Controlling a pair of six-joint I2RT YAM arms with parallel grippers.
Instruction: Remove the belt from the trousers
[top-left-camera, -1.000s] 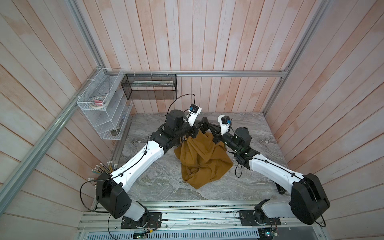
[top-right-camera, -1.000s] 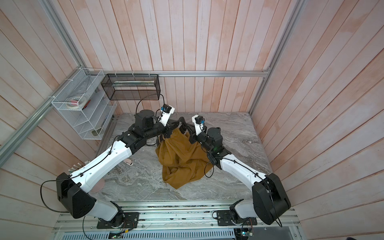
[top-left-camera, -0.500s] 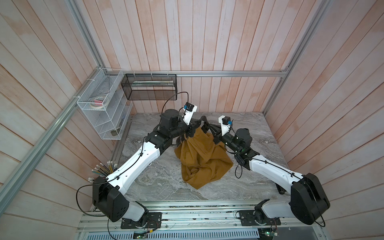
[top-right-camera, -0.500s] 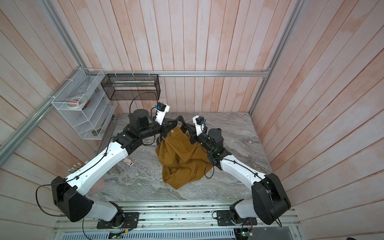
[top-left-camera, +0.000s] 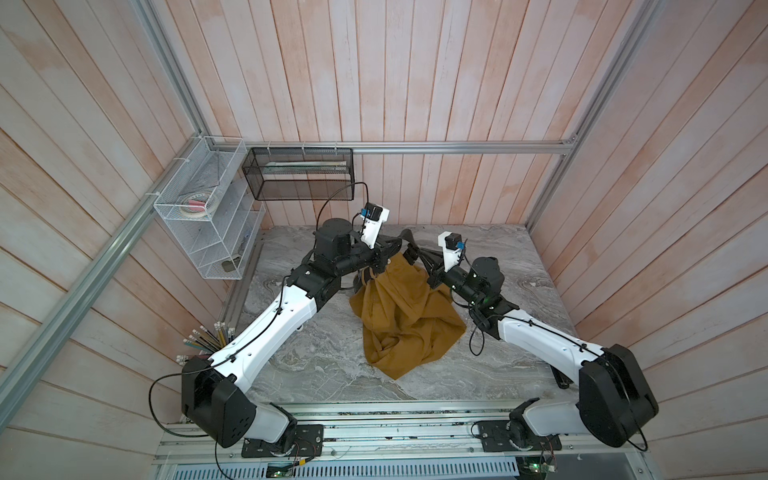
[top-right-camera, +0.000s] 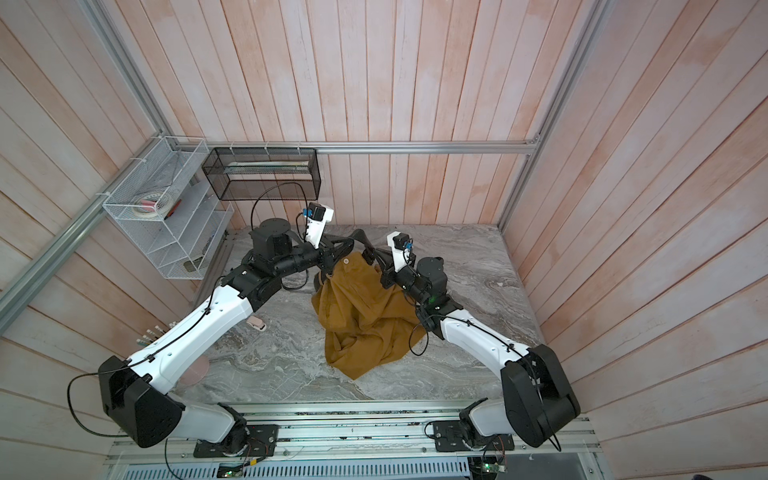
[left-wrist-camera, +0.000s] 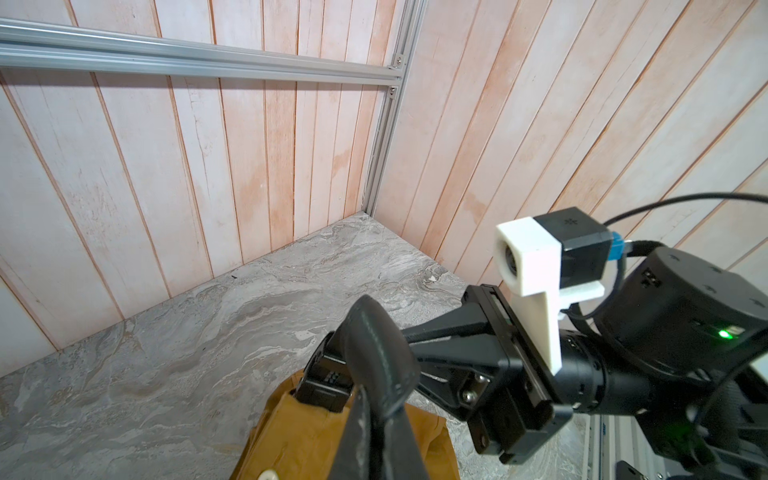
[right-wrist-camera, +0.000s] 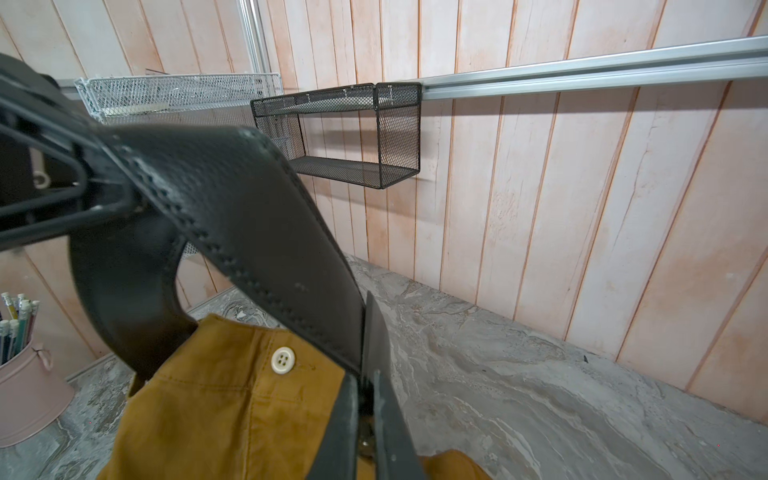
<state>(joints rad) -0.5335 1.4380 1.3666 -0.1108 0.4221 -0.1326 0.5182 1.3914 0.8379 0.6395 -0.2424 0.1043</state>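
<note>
Nearest you, the trousers are a crumpled mustard-brown heap on the table. The legs lie toward the arm bases and the waist is raised at the far end. The waistband carries a pale four-hole button above a stitched seam.

The belt is a black, grained strap with a stitched edge. It is not yet off the trousers. One run drops behind the waistband to one side of the button, and the strap arches up between the two arms above the waist.

The left gripper is clamped on the belt with no gap between its fingers. The right gripper is likewise pinched onto the strap, just beside the button.

Containers:
- **Cup:** By the left arm's base, a pink cup holds pencils standing upright.
- **Rack:** Farther back on the left wall is a white wire rack. Its top tier holds a roll of tape with a small pink item on it. A lower tier holds a small object you cannot identify.
- **Basket:** On the back wall hangs a black mesh basket. Inside lies a long pale item, and you cannot tell what it is.
</note>
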